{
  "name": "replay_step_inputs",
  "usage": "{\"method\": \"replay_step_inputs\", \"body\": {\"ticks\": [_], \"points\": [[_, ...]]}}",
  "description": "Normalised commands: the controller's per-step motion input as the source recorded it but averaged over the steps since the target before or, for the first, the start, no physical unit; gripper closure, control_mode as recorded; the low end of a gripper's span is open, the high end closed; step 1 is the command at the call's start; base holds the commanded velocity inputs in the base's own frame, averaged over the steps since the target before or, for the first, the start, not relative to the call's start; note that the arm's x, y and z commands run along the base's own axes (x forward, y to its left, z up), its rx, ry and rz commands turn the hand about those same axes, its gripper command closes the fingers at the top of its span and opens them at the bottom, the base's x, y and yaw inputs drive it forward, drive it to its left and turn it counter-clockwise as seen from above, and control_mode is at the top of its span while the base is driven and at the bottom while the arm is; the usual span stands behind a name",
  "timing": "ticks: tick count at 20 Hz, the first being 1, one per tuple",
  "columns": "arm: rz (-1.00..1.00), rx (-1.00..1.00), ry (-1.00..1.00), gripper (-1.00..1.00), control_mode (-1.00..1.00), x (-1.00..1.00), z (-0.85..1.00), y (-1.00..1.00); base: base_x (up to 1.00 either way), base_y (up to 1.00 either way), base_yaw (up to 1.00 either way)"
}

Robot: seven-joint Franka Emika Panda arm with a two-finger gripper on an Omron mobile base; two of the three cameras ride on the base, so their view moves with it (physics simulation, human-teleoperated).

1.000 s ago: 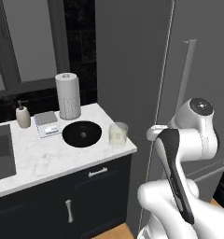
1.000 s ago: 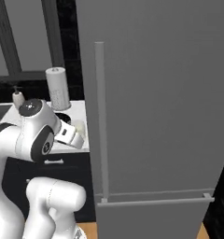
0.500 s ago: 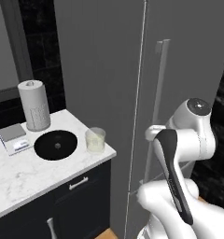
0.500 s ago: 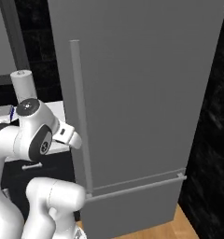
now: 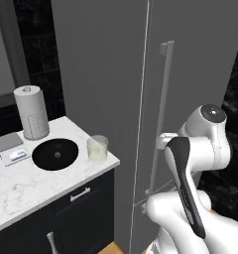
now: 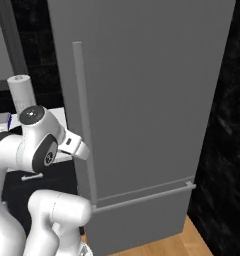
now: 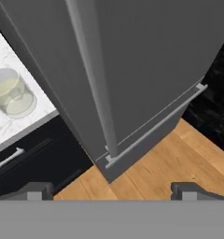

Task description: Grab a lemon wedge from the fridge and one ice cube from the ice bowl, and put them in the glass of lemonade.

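Fridge [image 6: 152, 100] shut, door closed flush, long vertical bar handle [image 5: 160, 114] running down its front beside the counter end; lemon wedge presumably inside, hidden behind the door. Gripper [image 7: 111, 189] released, finger tips spread wide and holding nothing, aimed down at the lower end of the handle and the wooden floor [image 7: 179, 154] beyond. Glass of lemonade [image 5: 97, 148] standing near the front right corner of the marble counter [image 5: 22, 183], close to the fridge side; ice bowl [image 5: 55, 154] just beside it toward the counter's middle, apart from the glass; contents of the bowl too dark to make out. Paper-towel roll [image 5: 31, 112] at the back edge, behind the bowl.

Step in hand, by judgement: the approach to the fridge, ahead of any grab; nothing yet moved into the glass. Next move likely calls for: bringing the spread jaws level with the bar, squaring them around it, closing, then pulling in an arc to swing the door open; care needed not to clip the counter's corner or the glass.
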Motion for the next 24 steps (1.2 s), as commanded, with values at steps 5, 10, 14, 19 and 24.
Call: {"method": "replay_step_inputs", "body": {"ticks": [5, 10, 14, 19, 24], "points": [[0.00, 0.00, 0.00, -1.00, 1.00, 0.00, 0.00, 0.00, -0.41, 0.31, -0.06], [0.00, 0.00, 0.00, -1.00, 1.00, 0.00, 0.00, 0.00, -0.22, 0.40, -0.06], [0.00, 0.00, 0.00, -1.00, 1.00, 0.00, 0.00, 0.00, -0.04, 0.03, -0.11], [0.00, 0.00, 0.00, -1.00, 1.00, 0.00, 0.00, 0.00, 0.00, 0.00, -0.01], [0.00, 0.00, 0.00, -1.00, 1.00, 0.00, 0.00, 0.00, 0.00, 0.00, 0.00]]}}
